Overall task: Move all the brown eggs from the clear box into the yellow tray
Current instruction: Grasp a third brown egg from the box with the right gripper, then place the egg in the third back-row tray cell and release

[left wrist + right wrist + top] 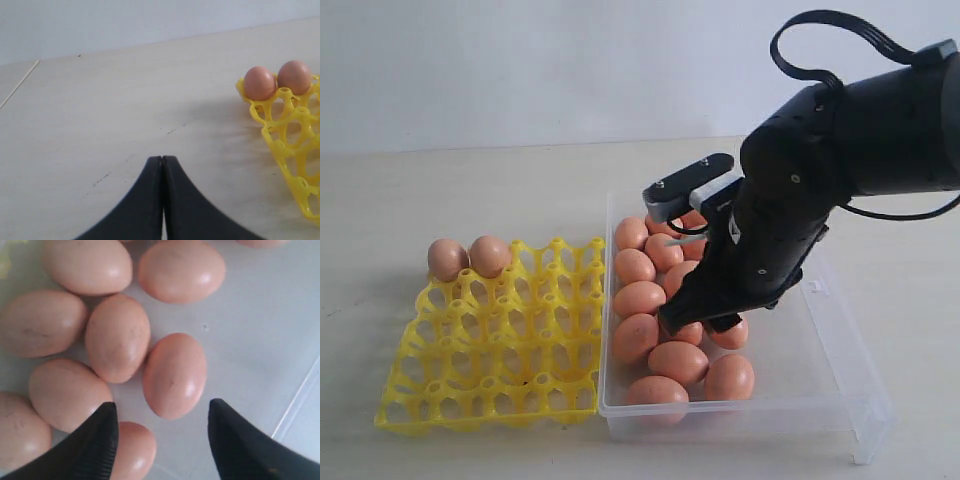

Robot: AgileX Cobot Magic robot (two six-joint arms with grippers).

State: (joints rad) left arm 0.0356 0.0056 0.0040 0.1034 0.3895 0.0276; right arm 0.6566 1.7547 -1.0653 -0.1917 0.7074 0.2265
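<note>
Brown eggs (640,298) lie on their sides, long axes mixed, crowding the left half of the clear box (840,380); its right half is bare. Two more sit in far-corner cups of the adjoining yellow tray (490,340).

Left wrist view: the left gripper (162,162) is pressed together over bare table (100,110).

Right wrist view: the right gripper (162,412) stands apart, with one egg (175,375) lengthwise between its tips.

2 eggs (490,255) in 1 yellow tray (490,345); approx 12 in 1 clear box (820,340).
</note>
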